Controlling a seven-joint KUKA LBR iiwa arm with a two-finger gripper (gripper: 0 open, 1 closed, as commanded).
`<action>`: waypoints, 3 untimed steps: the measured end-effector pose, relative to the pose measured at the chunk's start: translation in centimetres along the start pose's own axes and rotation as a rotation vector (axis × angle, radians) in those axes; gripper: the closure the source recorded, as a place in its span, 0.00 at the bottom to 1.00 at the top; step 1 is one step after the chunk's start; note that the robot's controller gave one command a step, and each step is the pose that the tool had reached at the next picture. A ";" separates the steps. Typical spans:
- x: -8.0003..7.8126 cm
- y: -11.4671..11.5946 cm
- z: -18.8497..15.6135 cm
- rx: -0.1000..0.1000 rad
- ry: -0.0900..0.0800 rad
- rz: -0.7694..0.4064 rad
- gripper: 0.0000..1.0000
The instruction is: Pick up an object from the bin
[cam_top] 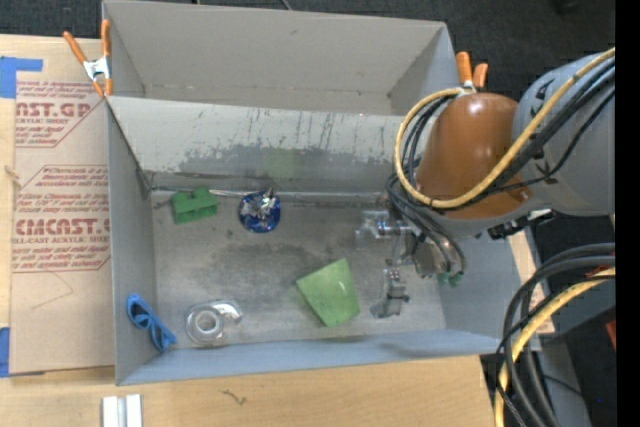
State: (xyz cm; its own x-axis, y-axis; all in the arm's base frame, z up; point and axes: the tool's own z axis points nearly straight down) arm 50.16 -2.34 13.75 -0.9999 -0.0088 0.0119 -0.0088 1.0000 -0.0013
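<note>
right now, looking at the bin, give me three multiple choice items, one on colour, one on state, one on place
1. The block by the back wall is: A red, B green, C yellow
2. The tape roll: A stands on edge, B lies flat, C leans on a wall
3. Nearest the hand: A pale green piece, B tape roll, C block

Answers: 1 B, it is plainly green. 2 B, its hole faces up. 3 A, that piece lies just left of the hand; the others are far to the left.
</note>
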 end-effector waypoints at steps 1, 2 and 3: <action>-3.6 0.6 5.7 -0.001 -0.010 -0.247 0.00; 1.0 4.3 6.7 0.002 -0.020 -0.579 0.00; 0.9 4.3 6.7 0.003 -0.021 -0.577 1.00</action>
State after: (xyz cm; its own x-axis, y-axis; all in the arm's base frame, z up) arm 49.11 1.90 7.08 -0.8334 -0.5527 -0.0079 -0.5527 0.8334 -0.0034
